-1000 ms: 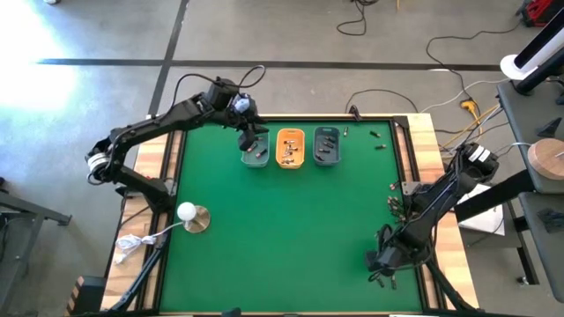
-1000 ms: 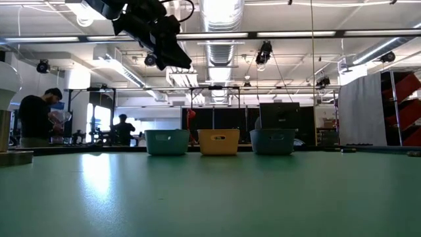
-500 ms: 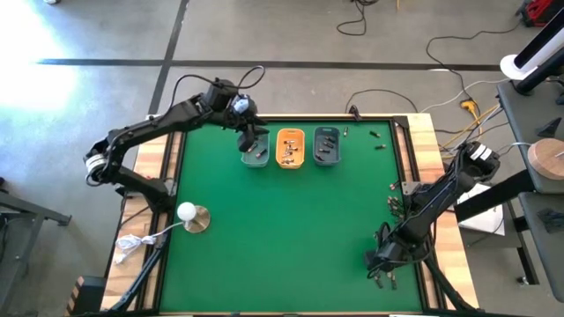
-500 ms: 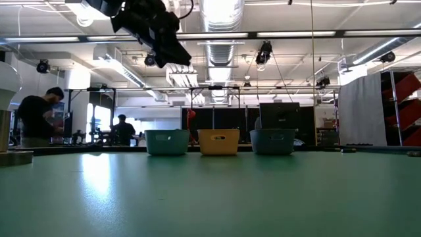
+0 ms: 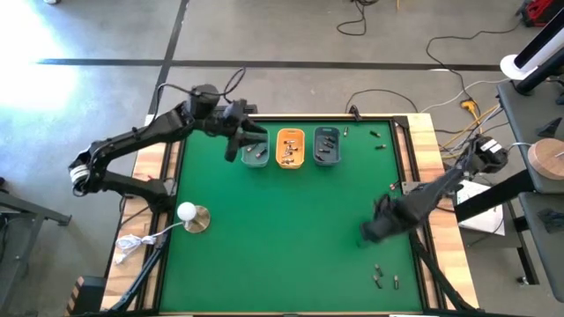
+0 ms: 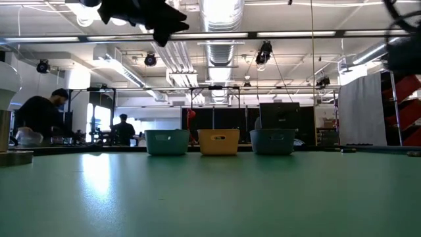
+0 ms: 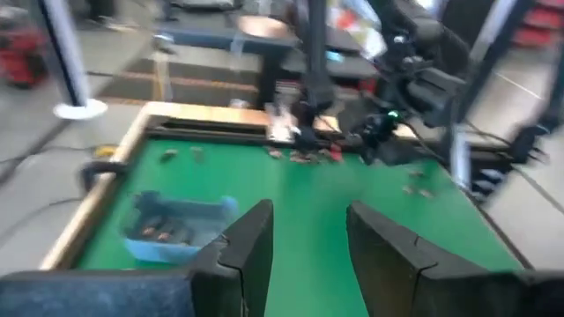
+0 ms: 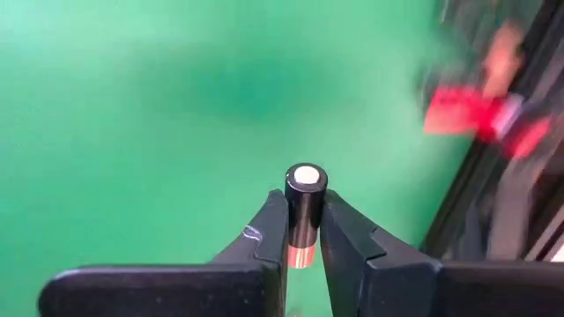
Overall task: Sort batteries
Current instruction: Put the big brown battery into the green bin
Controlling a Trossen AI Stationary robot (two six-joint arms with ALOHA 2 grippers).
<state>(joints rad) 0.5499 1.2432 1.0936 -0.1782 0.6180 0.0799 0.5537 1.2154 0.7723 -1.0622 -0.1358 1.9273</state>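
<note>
From above, the left gripper (image 5: 234, 145) hangs beside the teal tray (image 5: 256, 155), and loose batteries (image 5: 386, 280) lie near the table's right corner. Its wrist view shows empty parted fingers (image 7: 251, 242). The right gripper (image 8: 304, 231) pinches a dark battery (image 8: 305, 204) above the mat.

Grey concrete floor (image 5: 106, 35) crossed by dark tape lines, cables (image 5: 441, 53) trailing at upper right. Across the low view, white ceiling ducts (image 6: 220, 16), strip lights (image 6: 296, 34), two people (image 6: 43, 118) at benches far left, dark racks behind.
</note>
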